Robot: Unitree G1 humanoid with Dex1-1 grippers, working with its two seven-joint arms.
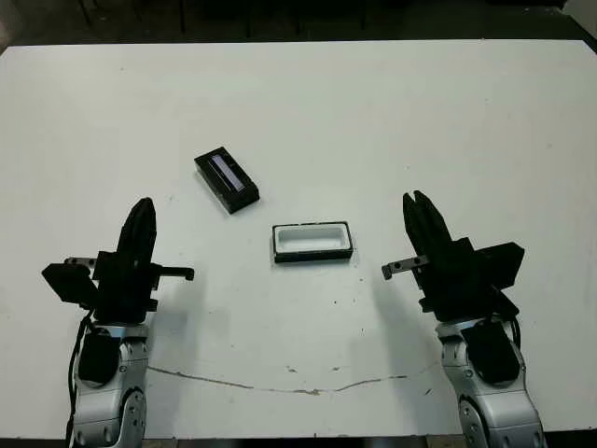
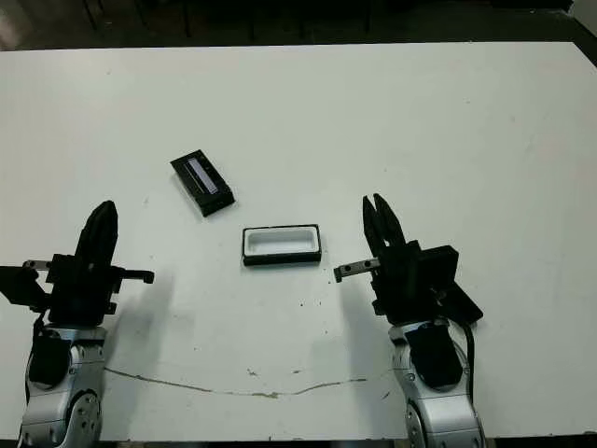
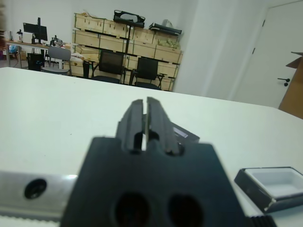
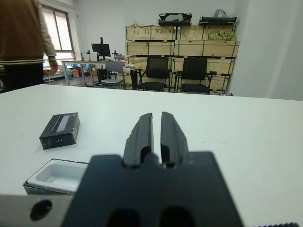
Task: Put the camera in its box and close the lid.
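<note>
White worktop [image 1: 420, 112] seen, cracked along its near edge | box [image 1: 312, 242] lies at centre, open, white lining showing | lid [image 1: 227, 181] lies just far-left of it, apart, stripe up | camera not discerned | left end effector [image 1: 142, 217] held pressed together near left | right end effector [image 1: 417, 207] nearly closed, narrow gap, near right, nothing gripped.

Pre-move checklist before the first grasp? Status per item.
1. Box open, white lining bare: ok.
2. Lid off the box, lying apart from it on the table: ok.
3. Camera located: cannot tell, no slim black bar shows in any view.
4. Left gripper holding nothing, clear of both things: ok.
5. Right gripper holding nothing, beside the box without touching it: ok.
</note>
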